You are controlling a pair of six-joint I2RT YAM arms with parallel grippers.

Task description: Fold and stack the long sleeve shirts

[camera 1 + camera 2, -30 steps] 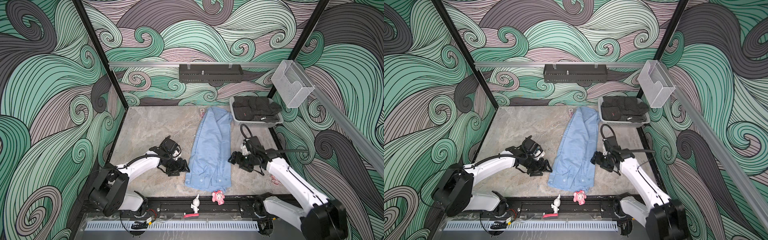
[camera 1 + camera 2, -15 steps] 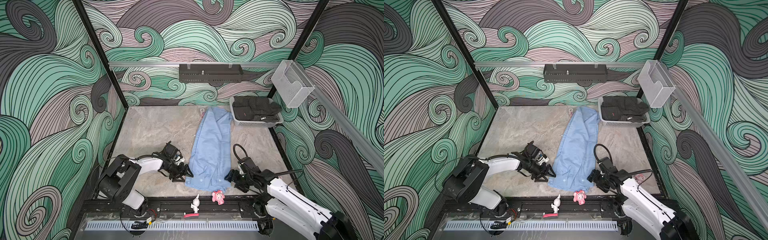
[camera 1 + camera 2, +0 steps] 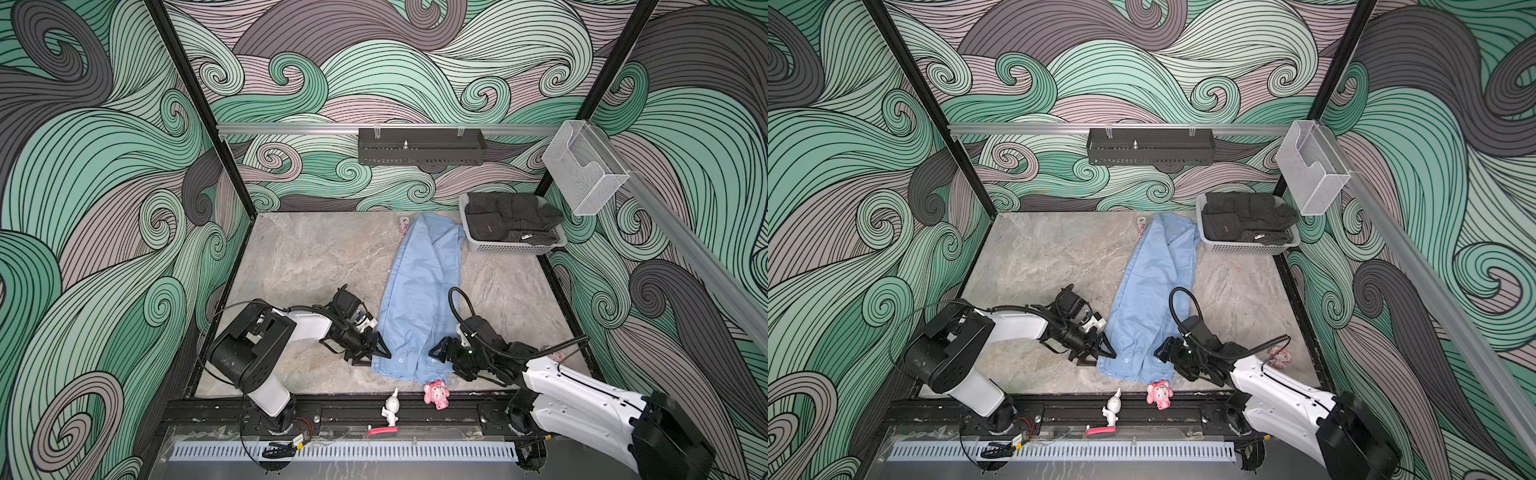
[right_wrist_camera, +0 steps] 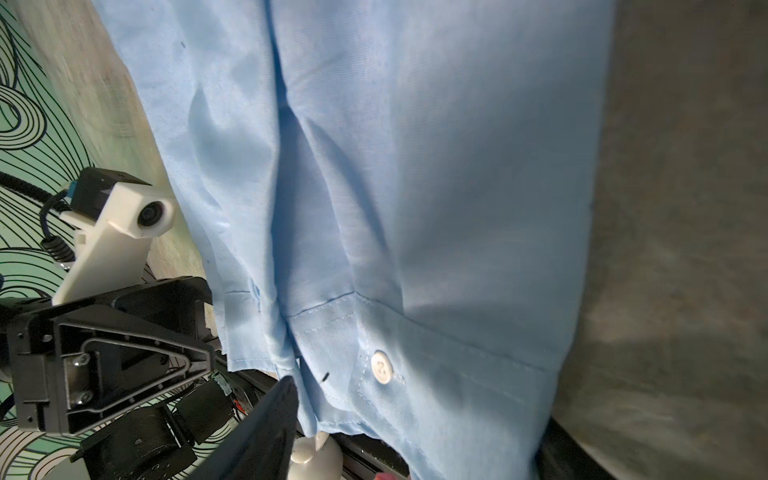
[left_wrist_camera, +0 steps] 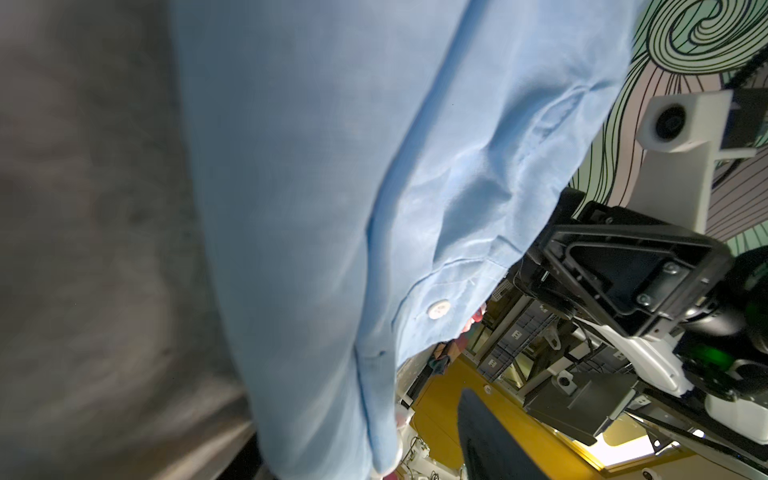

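Note:
One of the long sleeve shirts [image 3: 419,291] [image 3: 1150,291], light blue with pale buttons, lies stretched from the basket towards the table's front edge. My left gripper [image 3: 380,352] [image 3: 1106,352] sits low at the shirt's near left hem corner, jaws open around the edge. In the left wrist view the cloth [image 5: 311,166] covers one finger; the other finger [image 5: 486,440] stands apart from it. My right gripper [image 3: 436,352] [image 3: 1160,352] is open at the near right edge. In the right wrist view one finger [image 4: 262,432] lies beside the buttoned cuff [image 4: 415,365].
A grey basket [image 3: 498,248] with dark clothes stands at the back right, touching the shirt's top. A pink pig toy [image 3: 435,392] and a white figurine [image 3: 390,409] sit on the front rail. A black shelf [image 3: 419,146] and a clear box [image 3: 582,174] hang on the rails.
Both grippers moved from the shirt's middle towards its front hem and dropped low to the table. The left jaws have narrowed around the hem corner.

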